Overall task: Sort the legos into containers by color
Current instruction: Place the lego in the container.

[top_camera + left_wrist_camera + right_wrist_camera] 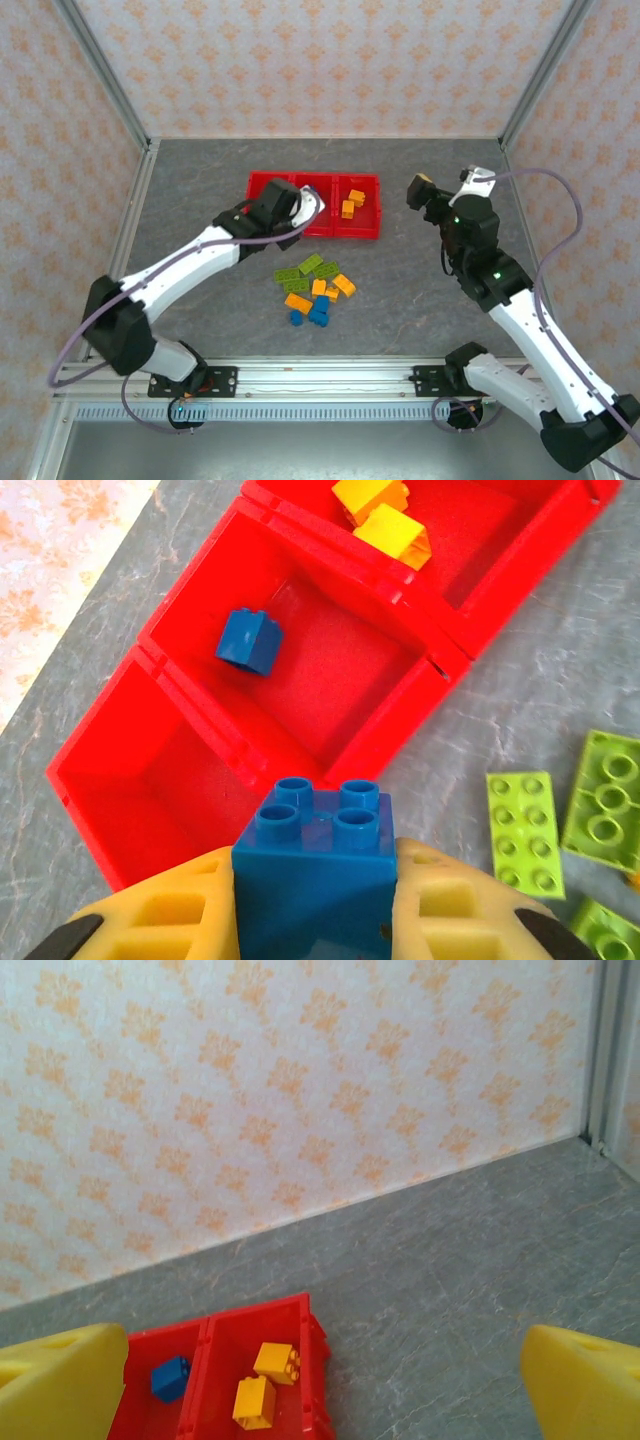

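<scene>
One worktop (400,300) carries three red containers (368,226) joined in a tray; the right jaws stand wide open and empty beside it, probably to leave room; the left jaws are closed on a blue brick (315,865) by two side faces, over the tray's near rim before the middle bin (340,680), where a second blue brick (248,640) lies, likely its place; the held brick's studs point forward toward the tray; being square, it shows no long axis.

Loose legos (315,285) lie on the table (180,180) just before the containers (368,220).
</scene>
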Controlling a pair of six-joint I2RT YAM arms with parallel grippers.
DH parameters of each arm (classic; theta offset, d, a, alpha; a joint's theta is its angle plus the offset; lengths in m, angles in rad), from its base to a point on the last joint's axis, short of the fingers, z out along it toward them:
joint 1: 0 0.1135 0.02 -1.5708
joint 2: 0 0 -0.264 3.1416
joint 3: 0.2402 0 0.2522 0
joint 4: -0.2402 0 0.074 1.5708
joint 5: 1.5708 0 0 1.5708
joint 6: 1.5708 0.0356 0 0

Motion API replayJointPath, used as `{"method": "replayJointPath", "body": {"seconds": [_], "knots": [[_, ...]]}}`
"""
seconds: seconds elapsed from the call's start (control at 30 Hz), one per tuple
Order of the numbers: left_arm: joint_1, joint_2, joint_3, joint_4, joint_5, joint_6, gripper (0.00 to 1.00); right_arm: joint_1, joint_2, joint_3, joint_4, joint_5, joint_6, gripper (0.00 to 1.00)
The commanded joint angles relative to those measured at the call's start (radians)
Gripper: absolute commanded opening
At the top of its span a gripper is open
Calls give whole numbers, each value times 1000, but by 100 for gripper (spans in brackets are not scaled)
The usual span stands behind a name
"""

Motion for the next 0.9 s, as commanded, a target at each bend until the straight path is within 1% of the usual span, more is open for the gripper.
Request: {"method": "replayJointPath", "body": {"seconds": [0.0,0.1,0.23,0.37,0.4,0.5,0.57,0.63,0.7,0.77,0.87], "knots": [[8,91,102,31,64,24,4,-1,-35,-14,-45,54,19,100],[22,189,184,17,91,29,4,-1,-68,-26,-65,44,37,100],[65,321,299,-26,151,31,6,-1,-121,-61,-91,-5,67,100],[102,424,390,-46,193,13,9,-2,-176,-88,-107,-31,23,100],[109,454,407,-46,199,10,13,-1,-193,-90,-113,-31,11,100],[121,501,435,-42,208,3,19,-1,-227,-84,-130,-27,-23,100],[125,526,448,-39,206,-3,28,0,-243,-79,-143,-22,-32,100],[129,546,460,-35,213,-11,32,-1,-256,-81,-152,-7,-37,100],[133,551,460,-19,215,-23,38,-1,-263,-85,-159,6,-44,100],[134,548,460,-10,217,-27,41,-2,-269,-85,-163,17,-48,100],[136,532,457,-5,209,-30,50,-1,-269,-79,-170,24,-53,100]]}}
